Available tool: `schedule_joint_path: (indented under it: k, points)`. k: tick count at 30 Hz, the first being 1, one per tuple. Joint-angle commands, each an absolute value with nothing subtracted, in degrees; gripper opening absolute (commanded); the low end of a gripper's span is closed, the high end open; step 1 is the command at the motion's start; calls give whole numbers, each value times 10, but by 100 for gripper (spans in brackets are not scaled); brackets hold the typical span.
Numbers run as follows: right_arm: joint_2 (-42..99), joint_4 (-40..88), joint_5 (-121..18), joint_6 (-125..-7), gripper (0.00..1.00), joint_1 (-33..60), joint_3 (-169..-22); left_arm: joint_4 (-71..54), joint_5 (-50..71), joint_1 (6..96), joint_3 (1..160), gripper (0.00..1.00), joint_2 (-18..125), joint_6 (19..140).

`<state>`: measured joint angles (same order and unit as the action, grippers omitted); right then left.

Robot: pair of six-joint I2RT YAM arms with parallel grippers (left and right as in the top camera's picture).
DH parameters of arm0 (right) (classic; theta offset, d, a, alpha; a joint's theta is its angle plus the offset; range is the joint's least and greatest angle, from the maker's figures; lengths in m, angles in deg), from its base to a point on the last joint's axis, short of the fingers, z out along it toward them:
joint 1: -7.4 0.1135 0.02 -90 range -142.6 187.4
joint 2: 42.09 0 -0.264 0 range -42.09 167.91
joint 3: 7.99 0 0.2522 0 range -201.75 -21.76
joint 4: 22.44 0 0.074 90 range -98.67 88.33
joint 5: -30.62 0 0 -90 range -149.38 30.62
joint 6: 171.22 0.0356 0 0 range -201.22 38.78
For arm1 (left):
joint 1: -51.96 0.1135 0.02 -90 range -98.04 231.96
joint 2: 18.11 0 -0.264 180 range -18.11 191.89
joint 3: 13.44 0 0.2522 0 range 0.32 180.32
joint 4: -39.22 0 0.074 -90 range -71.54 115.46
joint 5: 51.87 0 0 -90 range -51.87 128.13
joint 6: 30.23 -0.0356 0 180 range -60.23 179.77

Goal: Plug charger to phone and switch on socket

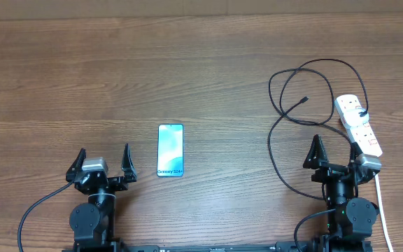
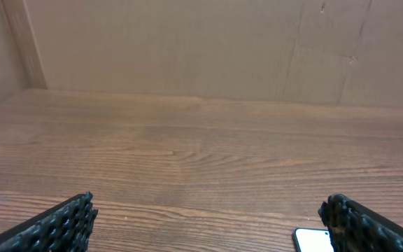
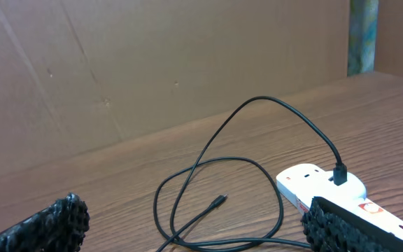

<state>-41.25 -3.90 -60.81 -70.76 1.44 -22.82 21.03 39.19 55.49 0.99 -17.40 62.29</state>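
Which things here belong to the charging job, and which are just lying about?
Job:
- slim smartphone with blue-white screen
- long thin black looped charger cable
- white power strip with red rocker switches, black plug in it

Not the job (surroundings only):
- brown wooden table
- brown cardboard back wall
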Motion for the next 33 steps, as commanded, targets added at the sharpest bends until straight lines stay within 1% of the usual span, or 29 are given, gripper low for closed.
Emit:
schedule_joint_path:
  k: [1, 29, 33]
  points:
    - [-419, -40, -603, -717, 100, 13, -222, 214, 386, 557, 6, 99, -179, 610]
    - [-419, -40, -603, -717, 100, 13, -222, 216, 400, 557, 6, 100, -179, 610]
    - [-419, -40, -603, -717, 100, 13, -222, 212, 348, 557, 6, 99, -179, 636]
